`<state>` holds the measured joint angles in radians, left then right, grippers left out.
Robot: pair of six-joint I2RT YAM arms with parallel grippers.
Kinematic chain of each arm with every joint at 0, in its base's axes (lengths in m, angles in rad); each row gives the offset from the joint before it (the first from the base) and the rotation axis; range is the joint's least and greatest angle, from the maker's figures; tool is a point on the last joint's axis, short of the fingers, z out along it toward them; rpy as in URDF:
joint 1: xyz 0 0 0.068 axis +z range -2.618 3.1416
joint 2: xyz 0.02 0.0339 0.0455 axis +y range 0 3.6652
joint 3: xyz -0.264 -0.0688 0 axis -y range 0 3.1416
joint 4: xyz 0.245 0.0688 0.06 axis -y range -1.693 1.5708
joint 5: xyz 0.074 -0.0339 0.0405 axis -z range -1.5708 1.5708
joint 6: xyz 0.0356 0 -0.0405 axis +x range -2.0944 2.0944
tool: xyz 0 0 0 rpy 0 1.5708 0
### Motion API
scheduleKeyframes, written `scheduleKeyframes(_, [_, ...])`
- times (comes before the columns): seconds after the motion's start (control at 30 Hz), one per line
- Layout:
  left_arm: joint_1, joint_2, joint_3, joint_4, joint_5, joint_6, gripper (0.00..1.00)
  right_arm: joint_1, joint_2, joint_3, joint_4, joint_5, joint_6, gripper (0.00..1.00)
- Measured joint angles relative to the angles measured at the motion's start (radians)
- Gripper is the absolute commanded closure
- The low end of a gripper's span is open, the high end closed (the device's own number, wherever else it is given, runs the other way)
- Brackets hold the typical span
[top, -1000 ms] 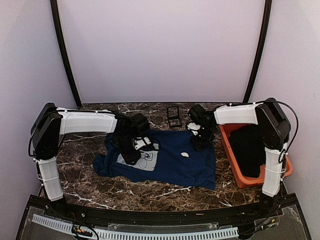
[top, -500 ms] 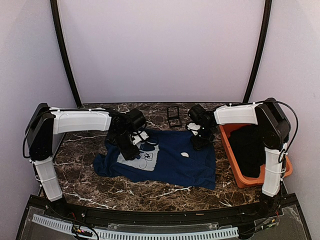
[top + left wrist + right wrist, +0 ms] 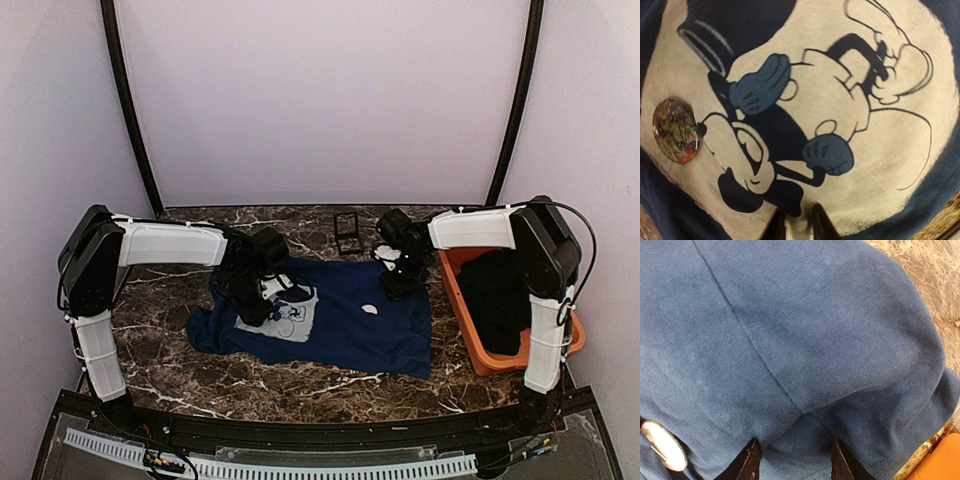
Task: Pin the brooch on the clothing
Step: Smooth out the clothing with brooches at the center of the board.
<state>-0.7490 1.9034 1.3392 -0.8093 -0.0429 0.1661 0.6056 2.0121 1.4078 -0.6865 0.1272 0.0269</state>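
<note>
1. From overhead I see the left arm reaching over the left half of the shirt (image 3: 350, 335), which lies spread on the table (image 3: 160, 340); the left gripper (image 3: 800, 227) hangs just above the shirt's pale print (image 3: 880, 150).
2. In my left wrist view its two fingertips stand close together with a strip of print between them; I cannot tell whether they are pinching cloth or slack.
3. A brooch (image 3: 677, 131), flowered face up, sits on the edge of the print, apart from those fingertips; whether it is pinned through the shirt I cannot tell.
4. Just beyond the shirt's far edge stands a small black case (image 3: 348, 232).
5. A second brooch (image 3: 369, 309) lies near the middle of the shirt, white back up; my right wrist view shows its pin across that back.
6. The right gripper (image 3: 795, 462) is at the shirt's far right corner, part open over a raised fold of blue cloth; a seam runs down between its fingers.
7. Right of the shirt an orange bin (image 3: 465, 325) holds a black garment (image 3: 500, 290).
</note>
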Motion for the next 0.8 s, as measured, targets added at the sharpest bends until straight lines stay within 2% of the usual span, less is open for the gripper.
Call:
scheduleKeyframes(0.03, [0.0, 0.0, 0.0, -0.003, 0.005, 0.0, 0.98, -0.001, 0.0, 0.0, 0.001, 0.0, 0.0, 0.54])
scheduleKeyframes(0.1, [0.0, 0.0, 0.0, -0.013, 0.011, 0.0, 0.99, -0.005, 0.0, 0.0, 0.003, 0.0, -0.001, 0.54])
scheduleKeyframes(0.47, [0.0, -0.035, -0.111, -0.04, 0.015, 0.005, 0.99, -0.05, 0.031, 0.04, 0.008, -0.001, -0.003, 0.53])
scheduleKeyframes(0.8, [0.0, -0.081, -0.144, -0.065, 0.014, 0.005, 0.99, -0.064, 0.06, 0.085, 0.004, 0.009, -0.006, 0.53])
